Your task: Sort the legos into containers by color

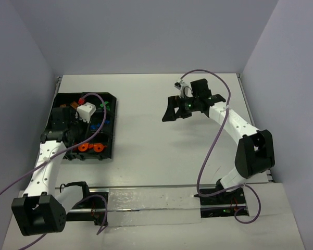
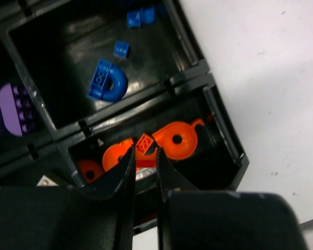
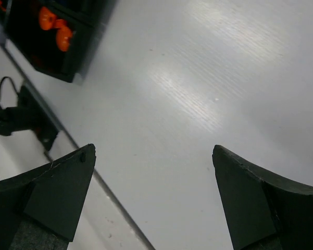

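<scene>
Left gripper (image 2: 144, 156) low over the tray (image 2: 135, 102), which sits at 9 o'clock on the surface (image 3: 198, 78). Fingers (image 2: 120, 174) drawn nearly together, and a small orange brick (image 2: 145, 142) looks pinched at their tips. It is inside or just above the compartment at the tray's 5 o'clock corner. I cannot tell whether it touches the pieces under it. That compartment holds only orange: a big orange ring (image 2: 177, 139) at 3 o'clock of the brick, and two more orange rounded pieces (image 2: 88, 169) toward 8 o'clock. A small red-looking sliver just below the brick is too small to identify. The next compartment toward 12 o'clock holds only blue: a blue arch (image 2: 107, 83), a tiny blue brick (image 2: 121, 48) and another blue piece (image 2: 140, 16) at its far wall. A purple piece (image 2: 14, 108) lies in the cell at 9 o'clock of the blue one. From overhead, an orange-brown piece (image 1: 82, 99) and a green piece (image 1: 104, 105) show near the tray's 12 o'clock edge, the arm hiding much of the rest. Right gripper (image 3: 153, 151) hangs at about 2 o'clock of the surface's middle, fingers spread wide, carrying nothing, only bare white below. No loose brick shows on the surface in any view. Judgement: sorting is near its end, colours already grouped. What is left appears to be releasing this orange brick among its own kind. The covered cells cannot be checked.
</scene>
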Available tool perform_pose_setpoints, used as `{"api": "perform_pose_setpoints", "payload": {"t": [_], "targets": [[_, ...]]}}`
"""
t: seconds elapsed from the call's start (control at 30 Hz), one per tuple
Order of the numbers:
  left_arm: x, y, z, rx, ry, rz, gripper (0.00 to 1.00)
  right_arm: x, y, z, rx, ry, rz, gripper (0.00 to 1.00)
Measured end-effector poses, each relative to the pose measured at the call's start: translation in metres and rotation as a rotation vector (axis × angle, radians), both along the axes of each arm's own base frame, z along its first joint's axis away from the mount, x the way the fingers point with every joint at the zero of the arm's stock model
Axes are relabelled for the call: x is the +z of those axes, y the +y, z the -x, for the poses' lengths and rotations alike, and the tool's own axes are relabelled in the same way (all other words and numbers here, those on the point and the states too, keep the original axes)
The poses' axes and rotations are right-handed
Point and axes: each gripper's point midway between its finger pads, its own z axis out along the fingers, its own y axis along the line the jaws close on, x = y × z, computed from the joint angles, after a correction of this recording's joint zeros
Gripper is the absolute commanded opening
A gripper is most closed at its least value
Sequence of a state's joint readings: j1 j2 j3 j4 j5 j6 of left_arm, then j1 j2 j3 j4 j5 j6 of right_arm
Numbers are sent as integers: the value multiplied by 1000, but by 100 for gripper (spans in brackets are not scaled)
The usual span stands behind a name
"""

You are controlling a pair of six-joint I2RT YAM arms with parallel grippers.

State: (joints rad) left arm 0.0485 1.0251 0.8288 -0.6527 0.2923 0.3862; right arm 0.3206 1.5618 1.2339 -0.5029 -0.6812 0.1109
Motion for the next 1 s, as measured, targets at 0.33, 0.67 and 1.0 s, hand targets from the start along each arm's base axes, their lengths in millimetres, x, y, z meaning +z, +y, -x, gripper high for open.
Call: {"api": "perform_pose_setpoints", "payload": {"t": [0.33,0.67,1.0], "targets": [[-26,10,10,28,93,-38,48,2,-28,-7,-69,-104,151,100],[-27,8,16,11,115,-35,70,-6,-35,-7,-92,-101,193,100],[50,-13,-61,29,54,130,99,18,-58,-17,-188,-199,227,100]]}}
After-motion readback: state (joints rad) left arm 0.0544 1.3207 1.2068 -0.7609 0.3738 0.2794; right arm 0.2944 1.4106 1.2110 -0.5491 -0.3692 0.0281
